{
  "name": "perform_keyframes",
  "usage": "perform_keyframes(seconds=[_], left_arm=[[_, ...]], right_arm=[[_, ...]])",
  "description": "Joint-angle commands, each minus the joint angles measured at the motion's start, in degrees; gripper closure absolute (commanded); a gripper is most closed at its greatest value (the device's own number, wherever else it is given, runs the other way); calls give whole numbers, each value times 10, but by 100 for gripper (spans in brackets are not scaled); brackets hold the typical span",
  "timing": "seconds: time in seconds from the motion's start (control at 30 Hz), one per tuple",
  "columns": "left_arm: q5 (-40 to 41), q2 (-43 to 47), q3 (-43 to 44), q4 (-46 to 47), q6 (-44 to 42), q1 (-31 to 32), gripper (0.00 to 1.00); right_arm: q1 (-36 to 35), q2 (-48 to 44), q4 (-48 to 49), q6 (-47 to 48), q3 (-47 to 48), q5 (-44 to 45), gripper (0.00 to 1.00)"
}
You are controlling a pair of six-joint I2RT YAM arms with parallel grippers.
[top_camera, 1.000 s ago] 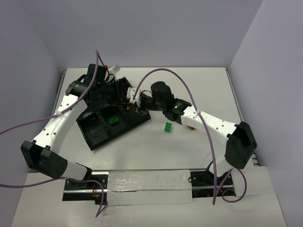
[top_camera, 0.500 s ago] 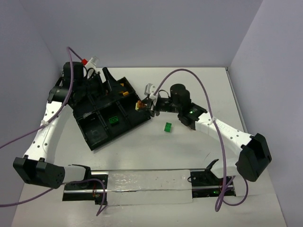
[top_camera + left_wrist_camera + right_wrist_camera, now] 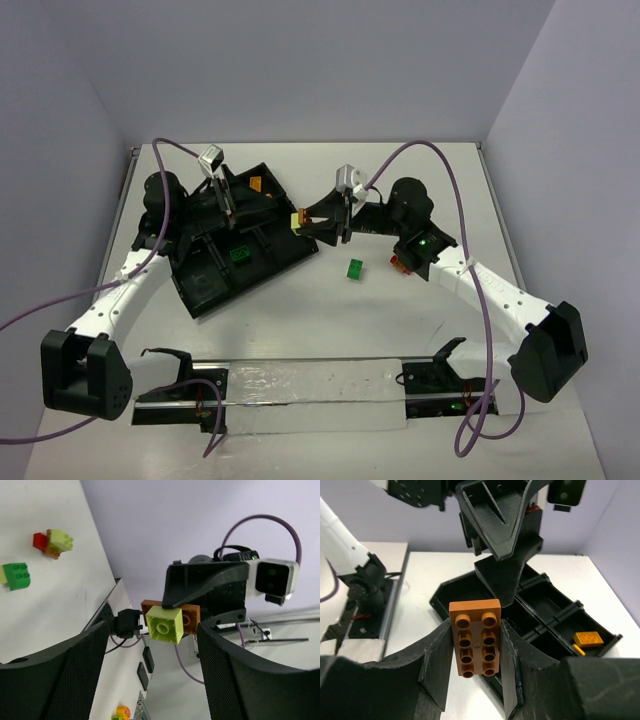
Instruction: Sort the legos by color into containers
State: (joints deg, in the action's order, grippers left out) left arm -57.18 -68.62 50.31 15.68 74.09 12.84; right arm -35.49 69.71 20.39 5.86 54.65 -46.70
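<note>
My right gripper (image 3: 312, 224) (image 3: 475, 630) is shut on a lego cluster (image 3: 297, 220), a flat orange plate (image 3: 475, 639) with a yellow-green brick (image 3: 164, 625) stuck under it, held in the air at the black tray's (image 3: 205, 282) right corner. My left gripper (image 3: 230, 205) (image 3: 150, 680) hangs open over the tray, facing that cluster, with nothing between its fingers. One container holds a green lego (image 3: 240, 255), another an orange lego (image 3: 257, 184) (image 3: 588, 639). A green lego (image 3: 354, 268) (image 3: 16, 576) lies on the table. A red, orange and yellow-green cluster (image 3: 52, 542) lies beside it.
The tray (image 3: 540, 597) sits askew at the left centre of the white table. The red cluster (image 3: 400, 263) is half hidden under the right forearm. Purple cables loop over both arms. A metal rail (image 3: 300, 385) runs along the near edge.
A second ago both grippers met over the tray. The left one has opened and risen; the right arm has pulled back right, keeping the cluster.
</note>
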Motion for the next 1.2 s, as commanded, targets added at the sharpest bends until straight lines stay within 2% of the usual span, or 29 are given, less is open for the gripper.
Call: perform_keyframes(seconds=[0.0,0.13,0.53,0.8,1.07,1.17], left_arm=[[-38,11,-8,169,74,14,25],[-43,1,-12,199,83,32,30],[-49,-31,-22,272,131,82,30],[-40,-44,-29,320,163,96,37],[-35,-58,-33,325,167,103,37],[-33,-63,-33,327,168,104,30]], right_arm=[[4,-4,65,-38,1,-28,100],[3,3,77,-51,9,-36,100],[4,12,107,-58,13,-30,100],[4,17,126,-79,14,-24,100],[4,18,140,-88,19,-29,100],[4,16,140,-87,19,-30,100]])
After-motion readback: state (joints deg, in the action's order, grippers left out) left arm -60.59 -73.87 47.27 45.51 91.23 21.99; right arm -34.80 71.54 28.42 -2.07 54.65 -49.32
